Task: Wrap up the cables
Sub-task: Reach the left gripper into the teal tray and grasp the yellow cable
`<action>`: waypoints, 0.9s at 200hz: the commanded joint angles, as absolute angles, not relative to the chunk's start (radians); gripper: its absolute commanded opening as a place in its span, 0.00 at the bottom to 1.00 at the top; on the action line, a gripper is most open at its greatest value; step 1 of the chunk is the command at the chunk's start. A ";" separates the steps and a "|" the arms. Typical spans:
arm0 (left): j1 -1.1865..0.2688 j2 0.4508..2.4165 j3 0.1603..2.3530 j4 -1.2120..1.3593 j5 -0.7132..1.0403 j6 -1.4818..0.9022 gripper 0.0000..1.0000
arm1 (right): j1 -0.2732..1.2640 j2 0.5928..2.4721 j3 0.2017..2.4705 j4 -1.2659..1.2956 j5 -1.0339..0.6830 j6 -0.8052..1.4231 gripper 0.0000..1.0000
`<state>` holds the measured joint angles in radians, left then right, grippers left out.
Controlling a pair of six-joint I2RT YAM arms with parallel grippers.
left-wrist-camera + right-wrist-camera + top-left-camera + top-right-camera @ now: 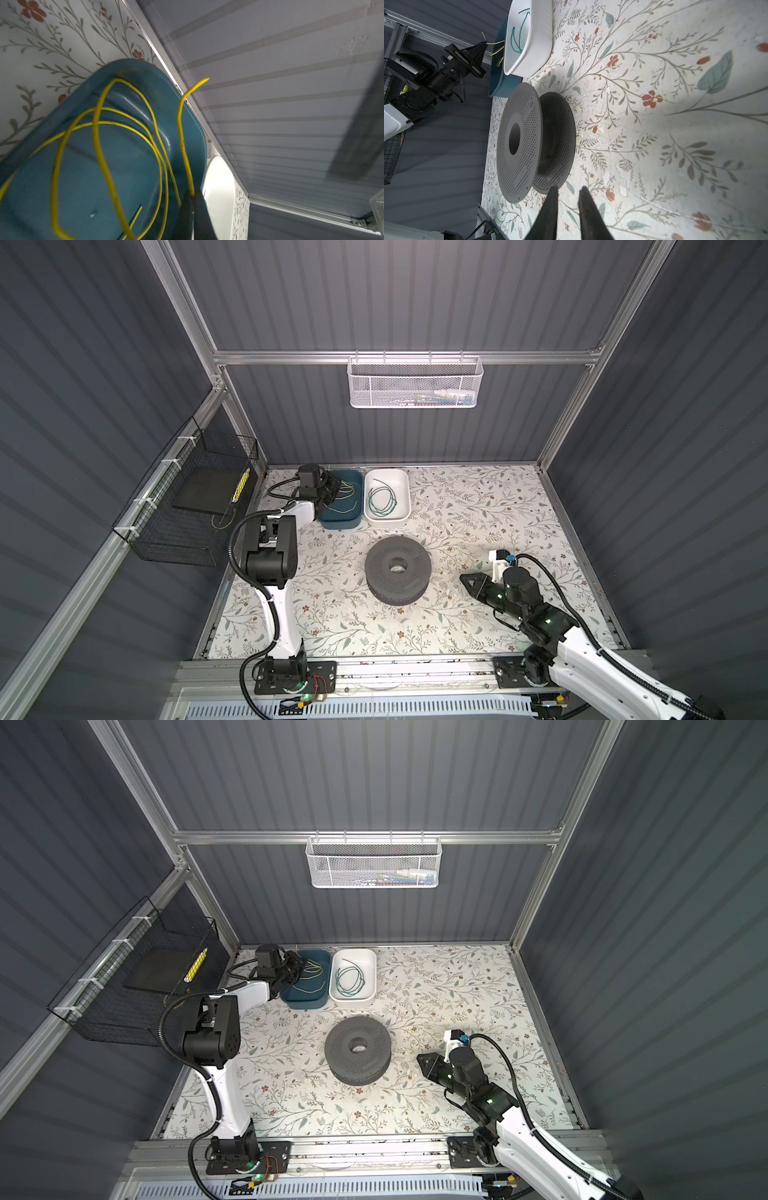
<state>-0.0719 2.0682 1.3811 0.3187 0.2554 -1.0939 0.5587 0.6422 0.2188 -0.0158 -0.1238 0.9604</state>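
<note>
Nearest, the right gripper (569, 188) hovers over the table (478, 510), jaws narrowly apart and empty, pointing at the grey spool (380, 572) lying flat mid-table. At the far edge the left gripper (192, 196) is clamped on the yellow cable (182, 145), whose loops trail into the teal tray (338, 522). The green cable (370, 499) lies coiled in the white tray (386, 519) alongside.

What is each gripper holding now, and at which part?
The left gripper pinches the yellow cable a little back from one free end, which sticks out past the fingers. The right gripper, fingers apart, holds nothing.
</note>
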 commanded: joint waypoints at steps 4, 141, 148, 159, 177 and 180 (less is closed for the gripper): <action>-0.066 2.046 1.379 0.359 0.292 -1.100 0.00 | 0.556 0.633 0.239 -0.023 -0.115 0.945 0.22; -0.066 1.727 1.344 0.341 0.406 -1.047 0.00 | 0.557 0.622 0.288 -0.040 -0.136 0.912 0.20; -0.066 1.711 1.357 0.326 0.411 -1.040 0.00 | 0.557 0.624 0.299 -0.040 -0.138 0.901 0.20; -0.066 1.686 1.381 0.308 0.426 -1.030 0.00 | 0.556 0.633 0.319 -0.043 -0.143 0.883 0.20; -0.072 1.649 1.399 0.309 0.481 -1.034 0.00 | 0.557 0.655 0.364 -0.036 -0.155 0.856 0.23; -0.074 1.642 1.399 0.311 0.490 -1.036 0.00 | 0.557 0.662 0.373 -0.035 -0.159 0.849 0.24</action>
<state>-0.0719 1.7069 1.3502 0.3218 0.4061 -1.0657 0.5587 0.6411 0.2958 -0.0383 -0.1356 0.9100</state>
